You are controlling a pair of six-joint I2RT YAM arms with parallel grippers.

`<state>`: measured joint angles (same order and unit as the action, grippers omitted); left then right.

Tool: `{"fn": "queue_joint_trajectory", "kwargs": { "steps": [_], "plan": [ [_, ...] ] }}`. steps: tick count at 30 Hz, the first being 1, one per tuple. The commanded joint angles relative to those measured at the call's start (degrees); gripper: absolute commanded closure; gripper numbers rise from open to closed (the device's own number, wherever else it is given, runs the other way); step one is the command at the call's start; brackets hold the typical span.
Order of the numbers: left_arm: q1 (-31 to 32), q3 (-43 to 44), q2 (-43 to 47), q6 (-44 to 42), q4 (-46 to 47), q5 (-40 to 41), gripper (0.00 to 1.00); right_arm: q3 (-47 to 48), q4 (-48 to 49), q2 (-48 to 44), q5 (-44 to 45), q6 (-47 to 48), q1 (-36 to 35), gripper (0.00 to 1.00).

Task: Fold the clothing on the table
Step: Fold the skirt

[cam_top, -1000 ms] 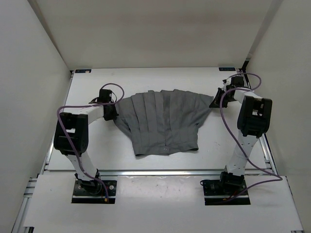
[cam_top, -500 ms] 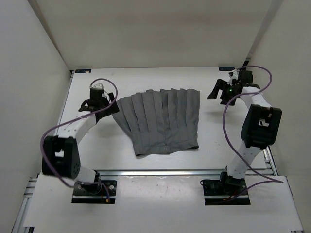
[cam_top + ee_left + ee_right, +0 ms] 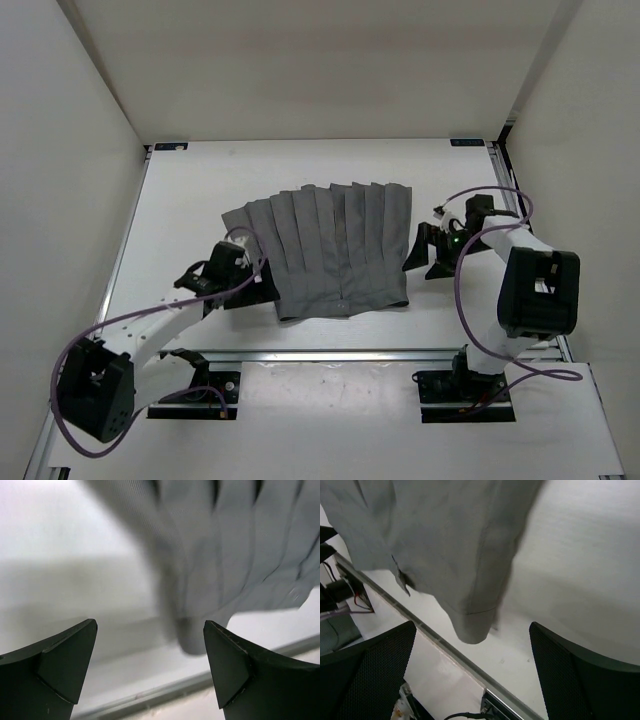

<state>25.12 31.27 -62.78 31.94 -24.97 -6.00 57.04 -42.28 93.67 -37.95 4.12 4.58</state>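
The pleated skirt (image 3: 325,250) lies flat in the middle of the table (image 3: 180,190), with its pleats running away from the arms. Its narrower near edge stops just short of the metal rail (image 3: 330,352), and its far-left corner fans out wider than the right. The left gripper (image 3: 262,293) sits low at the near-left corner and the right gripper (image 3: 418,256) just beside the right edge, both with jaws spread wide and holding nothing. The likely trouble is an uneven pinch: if one side catches only a single pleat or the top layer, lifting would splay the pleats and skew the fold. A low approach could also shove the cloth into a bunch, or snag a finger on the rail.
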Motion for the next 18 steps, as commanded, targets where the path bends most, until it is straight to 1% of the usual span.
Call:
{"fn": "queue_joint_trajectory", "kwargs": {
  "steps": [1, 4, 9, 14, 15, 16, 18],
  "plan": [
    [0.10, -4.19, 5.56, 5.58, 1.85, -3.93, 0.01, -1.92, -0.35, -4.10, -0.10, 1.50, -2.20, 0.01],
    [-0.34, -7.71, 7.49, 7.51, 5.01, -4.11, 0.02, -4.56, 1.49, -5.51, -0.72, 1.60, -2.82, 0.01],
    [0.10, -10.70, 7.24, 10.59, 10.47, -4.37, 0.01, -7.03, 3.61, -4.81, 4.20, -0.25, -4.23, 0.03],
    [0.89, -12.62, 11.00, 13.58, 16.52, -4.63, 0.02, -8.34, 4.57, -3.93, 2.62, -0.60, -4.49, 0.05],
    [0.37, -13.50, 11.71, 14.63, 17.49, -5.07, 0.01, -8.52, 4.75, -3.84, 2.71, -0.34, -4.14, 0.06],
    [1.15, -13.95, 12.59, 15.33, 19.76, -5.68, 0.01, -8.87, 5.01, -3.23, 2.28, -0.60, -4.57, 0.07],
    [1.42, -15.44, 13.39, 16.22, 21.71, -5.16, 0.02, -9.31, 5.80, -3.40, 2.71, -0.78, -6.07, 0.12]
  ]
}}
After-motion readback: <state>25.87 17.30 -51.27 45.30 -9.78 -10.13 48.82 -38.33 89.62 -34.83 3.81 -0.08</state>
